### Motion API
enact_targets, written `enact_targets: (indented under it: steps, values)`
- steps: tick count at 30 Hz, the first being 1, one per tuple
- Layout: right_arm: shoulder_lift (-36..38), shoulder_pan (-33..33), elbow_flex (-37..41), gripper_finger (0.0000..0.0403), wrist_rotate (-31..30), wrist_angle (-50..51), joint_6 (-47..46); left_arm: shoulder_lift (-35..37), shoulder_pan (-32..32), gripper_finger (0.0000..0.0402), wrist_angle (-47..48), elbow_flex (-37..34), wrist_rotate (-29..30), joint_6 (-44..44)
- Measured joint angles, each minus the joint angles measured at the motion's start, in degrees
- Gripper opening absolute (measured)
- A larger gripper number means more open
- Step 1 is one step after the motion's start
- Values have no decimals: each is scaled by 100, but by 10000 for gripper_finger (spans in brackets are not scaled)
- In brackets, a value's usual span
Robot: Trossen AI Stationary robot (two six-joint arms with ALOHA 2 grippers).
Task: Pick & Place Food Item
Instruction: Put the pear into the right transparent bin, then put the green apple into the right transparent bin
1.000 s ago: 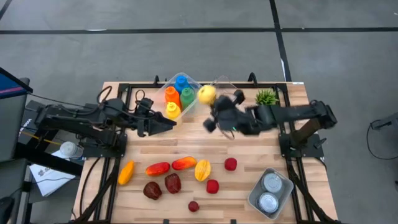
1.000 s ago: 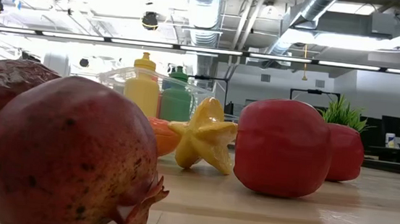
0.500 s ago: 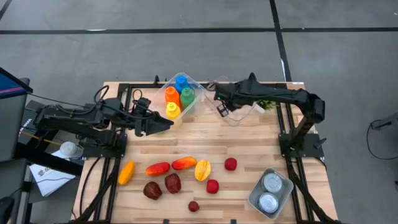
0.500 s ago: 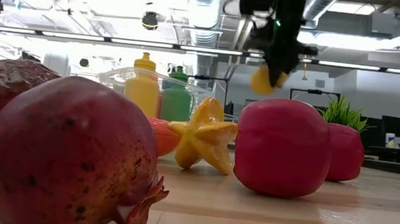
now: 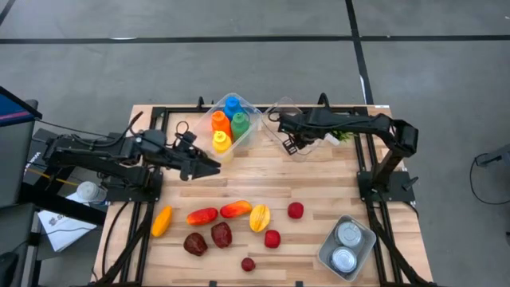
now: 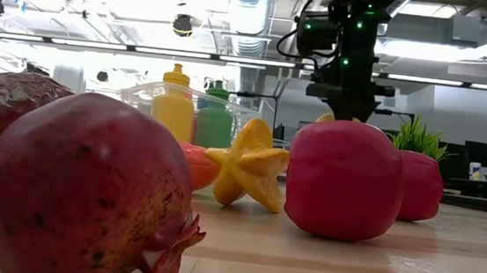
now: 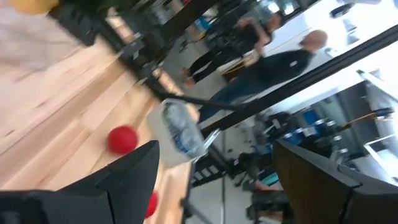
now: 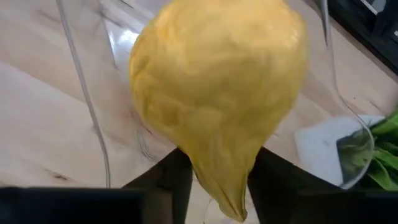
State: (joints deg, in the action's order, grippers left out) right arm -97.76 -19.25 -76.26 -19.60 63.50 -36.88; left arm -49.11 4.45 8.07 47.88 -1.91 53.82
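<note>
A yellow lemon-like fruit fills the right wrist view, its pointed end between the fingers of my right gripper. That gripper points steeply down into a clear plastic container at the table's far middle. In the low view only a yellow sliver of the fruit shows under the gripper, behind a red apple. From above the gripper hides the fruit. My left gripper hovers open over the table's left half and holds nothing. My right gripper has the fruit's narrow pointed end between its two fingers, coming from above and pointing steeply down. The fruit's round body sticks out past the fingertips, inside the clear container. I cannot tell whether it rests on the container's floor.
A clear bin of coloured bottles stands just left of the container and a green plant just right. Fruits lie in a row near the front: starfruit, apples, pomegranates. A bin of cans stands at the near right.
My right gripper has carried the yellow fruit from beside the bottle bin over the clear container, tipped from nearly level to steeply downward, and sunk into the container; in the low view it has come down from out of sight to just behind the apple.
</note>
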Motion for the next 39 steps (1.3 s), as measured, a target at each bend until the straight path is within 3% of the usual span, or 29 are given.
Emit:
enact_targets:
  steps: [6, 13, 21, 29, 34, 39]
  values:
    - [-2, -107, 8, 186, 10, -245, 20, 1, 0, 301, 1054, 0, 232, -155]
    - [-2, -166, 8, 259, 291, -319, 155, 1, 0, 301, 2563, 2, 1018, -838]
    - [50, 66, -116, 271, 501, -206, 458, -16, 0, 301, 4439, -3, 1950, -798]
    - [50, 317, -204, 271, 478, -421, 563, -15, -2, 301, 4240, -813, 2707, -848]
    - [50, 311, -204, 271, 479, -442, 560, -1, -2, 304, 3431, -1543, 2831, -870]
    - [50, 311, -206, 271, 477, -523, 572, -1, -2, 317, 2254, -2161, 3127, -1444]
